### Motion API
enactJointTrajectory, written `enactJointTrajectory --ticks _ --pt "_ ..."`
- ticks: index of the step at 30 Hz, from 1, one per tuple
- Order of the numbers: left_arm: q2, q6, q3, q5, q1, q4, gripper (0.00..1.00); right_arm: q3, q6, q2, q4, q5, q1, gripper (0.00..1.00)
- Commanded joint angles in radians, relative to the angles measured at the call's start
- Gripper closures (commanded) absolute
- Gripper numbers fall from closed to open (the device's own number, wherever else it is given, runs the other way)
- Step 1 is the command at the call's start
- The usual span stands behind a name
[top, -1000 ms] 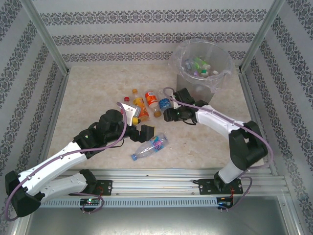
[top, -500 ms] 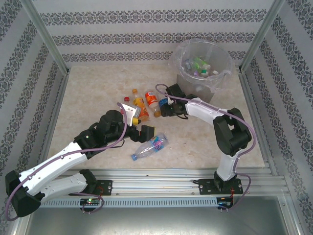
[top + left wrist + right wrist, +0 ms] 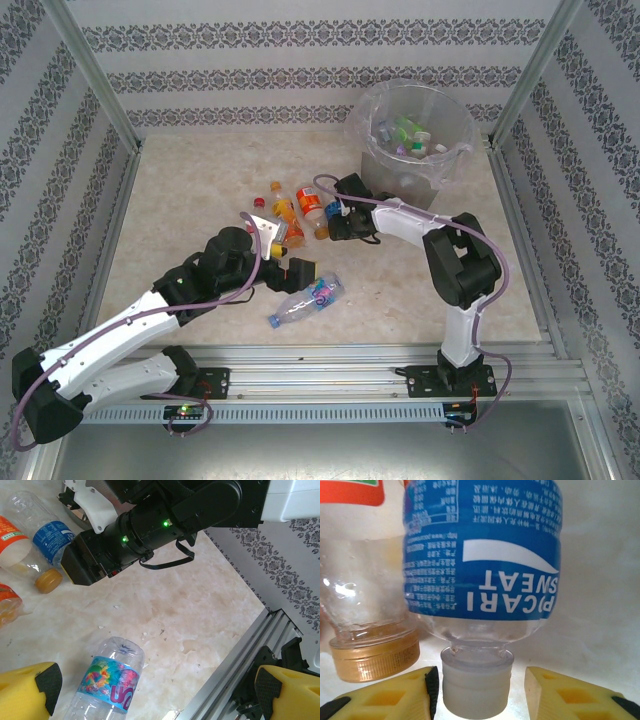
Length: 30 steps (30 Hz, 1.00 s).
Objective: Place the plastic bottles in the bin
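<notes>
Holding the left gripper (image 3: 157, 695) spread wide and empty, a bright-labelled bottle (image 3: 112, 680) lying just ahead between its fingers. Bracketing the white cap (image 3: 476, 687) of the blue-label bottle (image 3: 480, 570) with the right gripper (image 3: 477, 692), jaws partly apart, a gap showing on one side; bin (image 3: 400, 178) standing near, behind its wrist

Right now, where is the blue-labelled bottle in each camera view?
Top external: blue-labelled bottle mid-table, just left of the bin.
Left wrist: upper left corner.
Right wrist: centre, its white cap between the right gripper's fingers.
Shared landmark: the neighbouring bottle's gold cap.
</notes>
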Motion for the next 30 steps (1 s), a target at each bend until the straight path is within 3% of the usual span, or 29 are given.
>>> enactJointTrajectory --ticks 1,7,16,24,30 --pt "-0.022 -0.017 -0.013 0.008 -0.013 0.038 0.00 0.032 0.007 0.023 -0.006 0.024 0.011 0.51" --pt "-0.030 -0.023 -0.020 0.008 -0.013 0.034 0.00 0.044 0.003 0.034 -0.007 0.028 0.009 0.55" --pt "-0.023 -0.070 -0.031 0.014 -0.013 0.052 0.00 0.011 -0.019 -0.014 -0.012 0.023 0.008 0.71" --pt "0.008 -0.154 -0.032 0.012 -0.013 0.089 0.00 -0.096 -0.030 -0.177 -0.030 0.027 0.011 0.73" --pt "0.078 -0.282 -0.031 0.012 -0.003 0.166 0.00 -0.182 -0.014 -0.352 -0.053 -0.038 0.011 0.73"
